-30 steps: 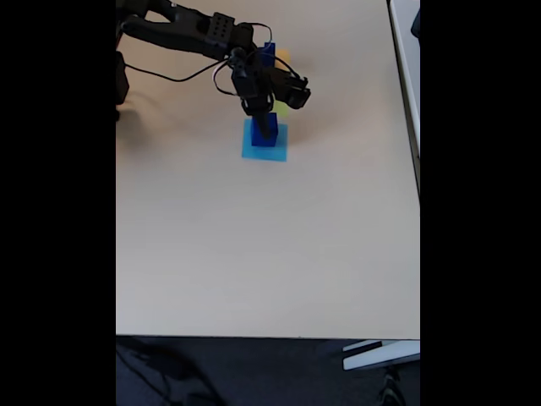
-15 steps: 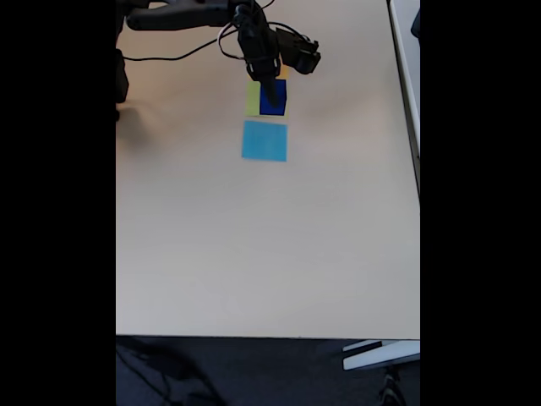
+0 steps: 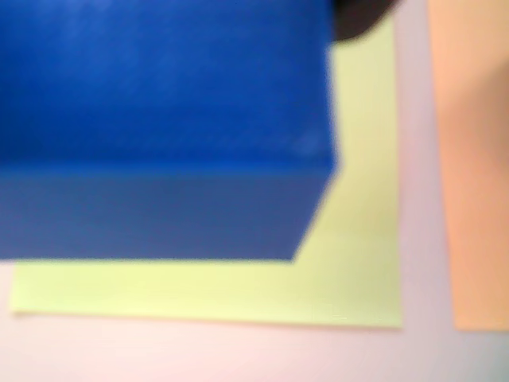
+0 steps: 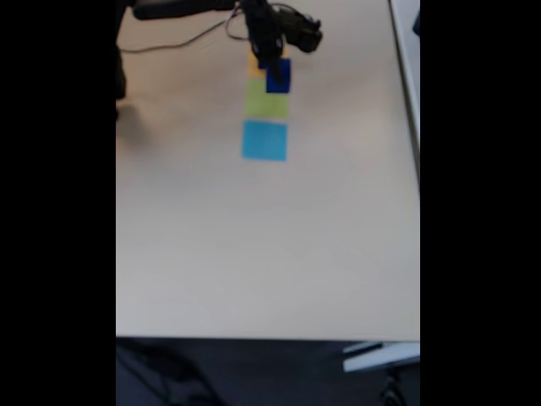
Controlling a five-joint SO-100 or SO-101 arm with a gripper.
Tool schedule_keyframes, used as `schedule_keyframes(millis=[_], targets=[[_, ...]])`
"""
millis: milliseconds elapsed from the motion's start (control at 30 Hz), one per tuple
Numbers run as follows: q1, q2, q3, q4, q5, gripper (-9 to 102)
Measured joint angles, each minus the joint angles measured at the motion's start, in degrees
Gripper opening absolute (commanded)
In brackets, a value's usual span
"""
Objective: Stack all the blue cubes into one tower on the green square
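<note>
Cube (image 3: 159,119) of dark blue fills the upper left of the wrist view, above the green square (image 3: 358,270); in the fixed view it (image 4: 277,76) hangs at the jaws (image 4: 269,61), top centre. The jaws clamp it. It looks rigid, light and smooth-faced, best pinched on opposite flat sides. Orange paper (image 3: 469,159) lies close on the right; the worktop (image 4: 254,254) below is open.
</note>
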Motion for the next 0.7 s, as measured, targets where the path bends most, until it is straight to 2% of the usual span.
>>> schedule_keyframes(millis=[300,700], targets=[[-0.35,0.0,10.9,-9.49,-0.09,5],[-0.35,0.09,13.36,-11.43,-0.18,5]])
